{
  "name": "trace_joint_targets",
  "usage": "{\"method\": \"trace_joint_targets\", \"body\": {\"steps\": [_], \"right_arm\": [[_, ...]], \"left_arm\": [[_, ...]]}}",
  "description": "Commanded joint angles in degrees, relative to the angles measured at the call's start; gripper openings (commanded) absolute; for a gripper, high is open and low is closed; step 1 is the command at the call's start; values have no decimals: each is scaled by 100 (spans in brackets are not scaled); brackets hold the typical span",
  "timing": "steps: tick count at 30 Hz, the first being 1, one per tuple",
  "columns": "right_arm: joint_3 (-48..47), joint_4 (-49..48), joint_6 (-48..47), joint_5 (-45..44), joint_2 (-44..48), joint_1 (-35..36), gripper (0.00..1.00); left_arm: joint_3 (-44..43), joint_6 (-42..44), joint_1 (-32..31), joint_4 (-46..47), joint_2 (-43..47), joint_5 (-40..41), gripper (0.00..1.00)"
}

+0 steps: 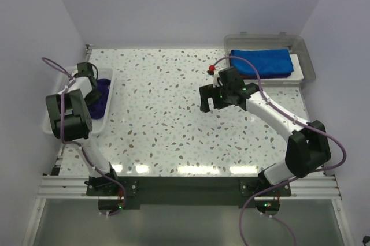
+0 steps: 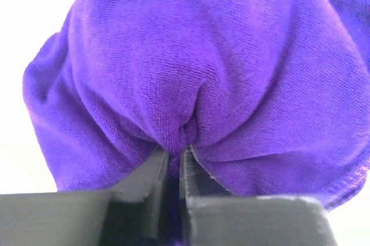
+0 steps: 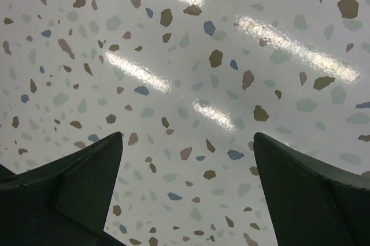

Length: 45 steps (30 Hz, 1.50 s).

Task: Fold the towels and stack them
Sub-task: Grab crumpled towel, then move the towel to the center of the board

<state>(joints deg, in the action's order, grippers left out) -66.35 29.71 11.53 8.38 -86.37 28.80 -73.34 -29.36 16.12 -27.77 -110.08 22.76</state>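
Pinching the deep purple soft cloth towel in the white plastic bin

The left gripper has its two black fingers drawn almost together on a puckered fold of the purple towel. The cloth bunches up above the tips and fills most of the left wrist view. From the top camera, the left arm reaches into the bin at the left edge of the glossy speckled table, where the purple towel lies crumpled. The arm hides much of the gripper there.

The right gripper hangs over the table, right of centre, its jaws spread wide and holding nothing. In the right wrist view only the speckled surface shows between its dark fingers.

Behind that gripper, at the far right corner, a grey rectangular plastic tray holds a folded royal blue cloth towel, which lies on a flat white sheet. A dark reddish edge under the blue towel's near side may be another towel, though it is too small to tell.
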Motion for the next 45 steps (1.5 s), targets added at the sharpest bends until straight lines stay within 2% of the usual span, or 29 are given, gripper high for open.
{"method": "trace_joint_targets", "body": {"steps": [1,5,8,9,11,12,17,20,23,24,26,29,31,32,35,40,45], "right_arm": [[34,-80,-133,15,304,-14,99],[-80,60,-230,-82,410,-14,99],[-273,227,-318,-240,524,-14,99],[-308,236,-318,-284,577,-14,99],[-379,245,-344,-407,735,-14,99],[-414,254,-362,-442,779,-14,99],[-721,447,-423,-601,1051,-6,99],[-731,439,-423,-645,1279,-15,99],[-669,395,-380,-567,1412,-6,99],[-643,403,-380,-522,1447,-14,99],[-581,430,-336,-434,1456,-14,99],[-388,439,-283,-241,1465,-14,99],[-178,430,-274,-135,1474,-14,99],[-99,430,-274,-100,1474,-14,98],[218,404,-248,31,1447,-14,97],[816,281,-213,199,1150,21,85],[1106,-106,120,-30,736,12,70]], "left_arm": [[30,62,58,210,231,-219,0],[-22,264,6,290,996,-316,0],[-381,457,-328,124,1654,-282,0],[-757,484,-468,1,1726,-273,0],[-1198,502,-986,-437,1858,-194,0],[-1687,493,-1179,-605,1885,-185,0],[-2885,397,-2384,-1124,2244,-579,0],[-2993,292,-2859,-1065,2578,-1132,0],[-2363,-15,-3246,-732,3086,-1783,0],[-1716,-104,-3369,-573,3237,-1993,2],[-975,-314,-3755,-100,3614,-2249,10],[779,-482,-4353,403,3906,-2478,44],[1337,-605,-4748,509,4073,-2487,53],[1758,-614,-4845,492,4143,-2461,62],[2296,-571,-5101,308,4486,-2102,79],[2456,-324,-5452,-62,4680,-1697,80],[2597,-333,-5628,263,4303,-1714,80]]}}
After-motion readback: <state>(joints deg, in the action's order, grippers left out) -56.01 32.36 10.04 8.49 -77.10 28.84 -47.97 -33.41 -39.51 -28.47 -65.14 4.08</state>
